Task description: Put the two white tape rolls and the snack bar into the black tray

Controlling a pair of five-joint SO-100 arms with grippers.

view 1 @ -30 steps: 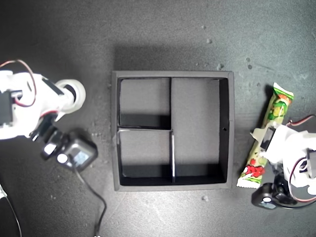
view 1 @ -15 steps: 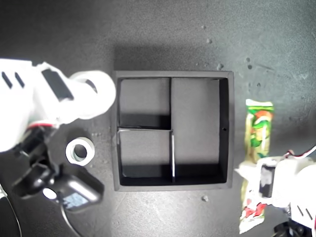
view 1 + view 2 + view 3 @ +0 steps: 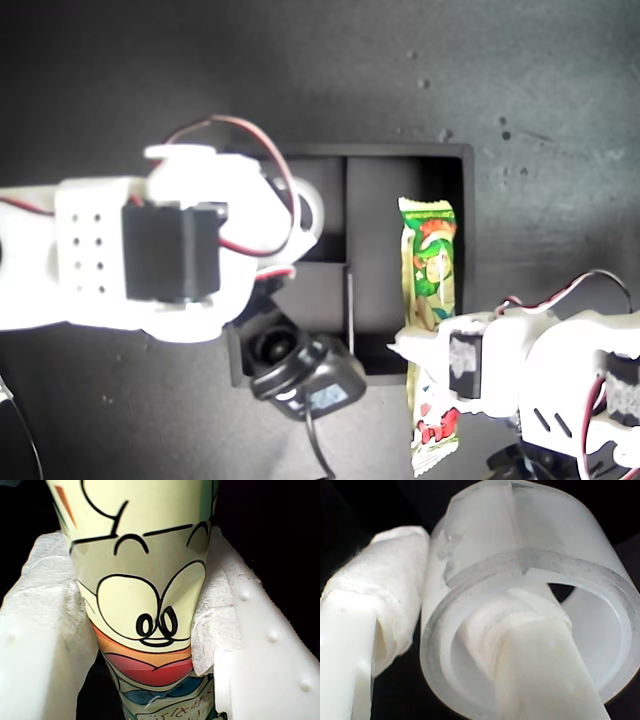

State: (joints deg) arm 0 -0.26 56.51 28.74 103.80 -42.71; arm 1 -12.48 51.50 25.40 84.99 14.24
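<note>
While both arms hung over the black tray [image 3: 458, 170] on the desk | my first gripper [image 3: 150, 630] clamped the snack bar [image 3: 430, 300] lengthwise above the long compartment, apparently for lowering | my second gripper [image 3: 470, 645] pinched one white tape roll [image 3: 530, 600] through its hole; its arm hid the small compartments.

Robot test bench, speckled dark tabletop [image 3: 540, 110], loose servo wires [image 3: 262, 140]

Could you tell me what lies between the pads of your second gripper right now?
In the second wrist view, the wall of a white tape roll: one pad is outside it, the other through its hole. My second gripper is clamped on it.
</note>
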